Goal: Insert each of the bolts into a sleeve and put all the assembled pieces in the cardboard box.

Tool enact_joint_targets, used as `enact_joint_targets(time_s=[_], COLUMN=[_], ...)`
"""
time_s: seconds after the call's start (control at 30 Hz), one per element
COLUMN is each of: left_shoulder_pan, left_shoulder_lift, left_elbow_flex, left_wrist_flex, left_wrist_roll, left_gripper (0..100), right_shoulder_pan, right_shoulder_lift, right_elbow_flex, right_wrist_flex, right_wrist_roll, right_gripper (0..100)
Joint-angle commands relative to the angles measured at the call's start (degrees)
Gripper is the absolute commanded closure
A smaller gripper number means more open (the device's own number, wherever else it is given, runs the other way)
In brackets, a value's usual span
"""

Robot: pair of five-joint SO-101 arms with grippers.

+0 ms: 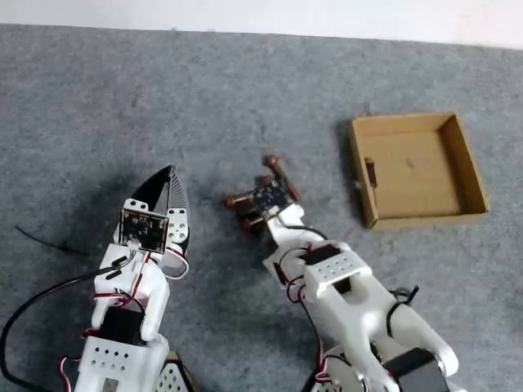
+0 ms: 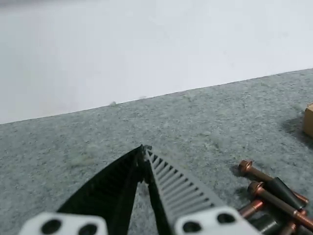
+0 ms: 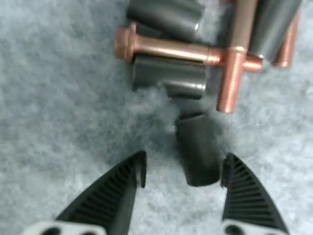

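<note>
The grey, felt-like table bears a loose heap near its middle, made of copper bolts and dark sleeves. Some of the bolts cross one another and rest against the sleeves, and one sleeve lies at the heap's edge. Well apart from it, toward the right of the high view, the open cardboard box sits flat on the cloth, while far to the left a thin black strand — probably a wire — lies on the surface.

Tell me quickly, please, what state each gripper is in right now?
Left gripper: shut, holding nothing.
Right gripper: open, fingertips either side of a dark sleeve, not gripping it.
</note>
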Motion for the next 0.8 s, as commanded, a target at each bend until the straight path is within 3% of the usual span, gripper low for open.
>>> enact_joint_targets(time_s=[0.0, 0.47, 0.63, 0.77], left_shoulder_pan=[-0.31, -0.31, -0.31, -0.31], left_shoulder_lift=[-1.10, -1.10, -1.10, -1.10], left_elbow_flex=[1.10, 1.10, 1.10, 1.10], left_wrist_flex=[0.26, 0.26, 0.26, 0.26], left_wrist_roll=[-0.44, -0.44, -0.44, -0.44], left_gripper=[99, 99, 99, 99], right_shoulder_pan=[-0.57, 2.24, 5.58, 5.49], right_shoulder_lift=[4.44, 5.85, 4.00, -6.02], right_elbow_flex=[-2.95, -4.79, -4.53, -3.03], right_wrist_flex=[-1.01, -1.27, -1.27, -1.36], right_wrist_roll=[0.53, 0.44, 0.35, 0.26], right_gripper=[76.8, 99.4, 99.4, 99.4])
